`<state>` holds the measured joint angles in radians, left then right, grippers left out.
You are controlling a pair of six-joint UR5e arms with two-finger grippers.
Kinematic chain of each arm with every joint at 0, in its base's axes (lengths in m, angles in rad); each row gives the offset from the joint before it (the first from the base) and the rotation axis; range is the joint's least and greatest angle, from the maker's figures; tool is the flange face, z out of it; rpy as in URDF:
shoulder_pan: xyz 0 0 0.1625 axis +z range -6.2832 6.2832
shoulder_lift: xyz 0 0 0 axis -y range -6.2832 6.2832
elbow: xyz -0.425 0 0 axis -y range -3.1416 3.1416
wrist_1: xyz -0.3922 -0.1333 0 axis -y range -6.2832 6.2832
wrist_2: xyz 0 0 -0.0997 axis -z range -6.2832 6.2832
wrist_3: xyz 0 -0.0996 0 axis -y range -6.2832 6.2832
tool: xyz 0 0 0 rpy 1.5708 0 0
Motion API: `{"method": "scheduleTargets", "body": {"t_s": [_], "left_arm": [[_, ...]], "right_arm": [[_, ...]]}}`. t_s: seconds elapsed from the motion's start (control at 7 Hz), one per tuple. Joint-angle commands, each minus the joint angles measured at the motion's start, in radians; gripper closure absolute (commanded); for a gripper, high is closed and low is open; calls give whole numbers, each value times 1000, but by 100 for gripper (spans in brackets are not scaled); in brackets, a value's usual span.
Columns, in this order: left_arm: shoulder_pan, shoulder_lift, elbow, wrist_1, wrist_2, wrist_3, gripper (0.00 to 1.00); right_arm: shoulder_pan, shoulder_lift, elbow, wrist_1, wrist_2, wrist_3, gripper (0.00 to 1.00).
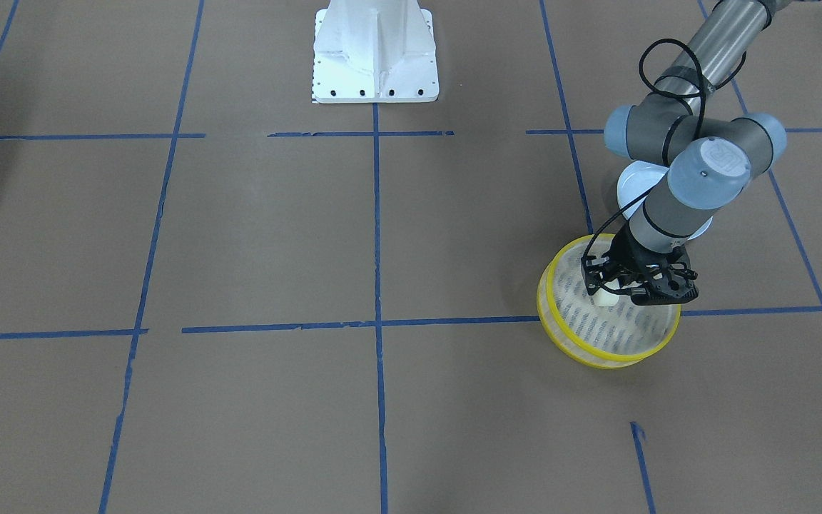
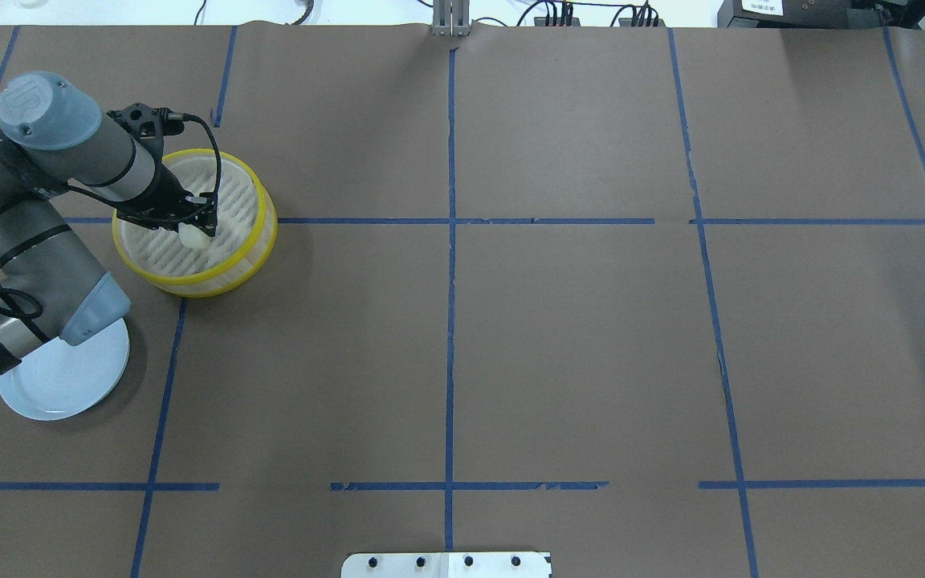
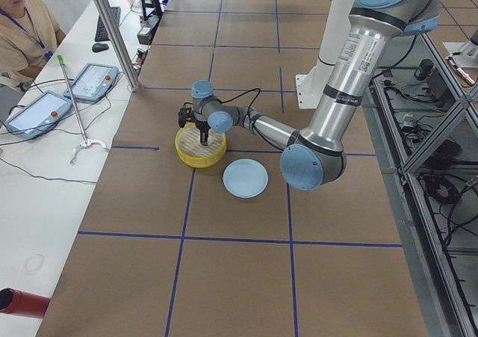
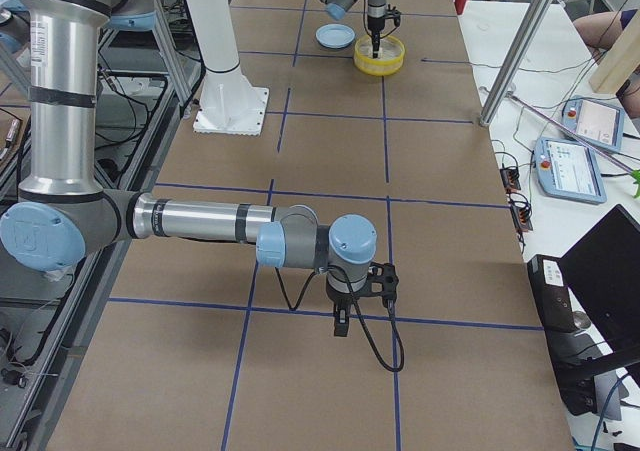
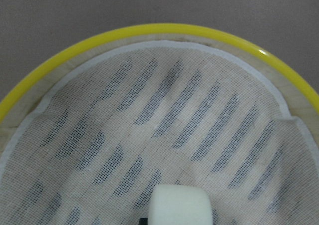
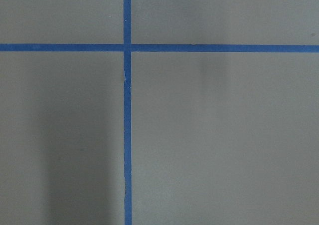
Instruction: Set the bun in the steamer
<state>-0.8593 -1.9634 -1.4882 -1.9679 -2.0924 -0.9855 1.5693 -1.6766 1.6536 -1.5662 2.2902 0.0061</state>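
The steamer point(image 2: 268, 229), a round basket with yellow rims and a cream mesh floor, stands at the table's left side. My left gripper point(image 2: 194, 227) reaches down inside it and is opening to let go of the bun point(image 2: 194, 237), a small cream-white lump low over the mesh. The front-facing view shows the bun point(image 1: 605, 298) between the black fingers, inside the steamer point(image 1: 596, 357). The left wrist view shows the bun point(image 5: 180, 205) at the bottom edge, above the mesh and yellow rim point(image 5: 164, 29). My right gripper point(image 4: 342, 323) hangs over bare table far away; I cannot tell if it is open.
A pale blue plate point(image 2: 61, 377), with nothing on it, lies beside the steamer, partly under my left arm. The white robot base point(image 1: 375, 50) stands at mid-table. Blue tape lines cross the brown paper. An operator sits beyond the table's far side.
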Motion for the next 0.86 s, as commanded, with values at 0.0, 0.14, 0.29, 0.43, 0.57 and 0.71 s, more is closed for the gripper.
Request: {"method": "scheduleTargets", "body": {"t_s": [0.0,0.14,0.29,0.43,0.57,0.71], "left_arm": [[-1,1,-7,0,0,4,20],[-6,1,-9,0,0,8,14],[-42,0,-17,4,-6,11,12],[-119,9,-73,15,-15,22,12],[-209,56,-149,71,-70,136,12],[-295,126,-231,151,-112,309,12]], "right_arm": [[0,0,0,0,0,0,0],[0,0,0,0,0,0,0],[0,0,0,0,0,0,0],[0,0,0,0,0,0,0],[0,0,0,0,0,0,0],[0,0,0,0,0,0,0]]}}
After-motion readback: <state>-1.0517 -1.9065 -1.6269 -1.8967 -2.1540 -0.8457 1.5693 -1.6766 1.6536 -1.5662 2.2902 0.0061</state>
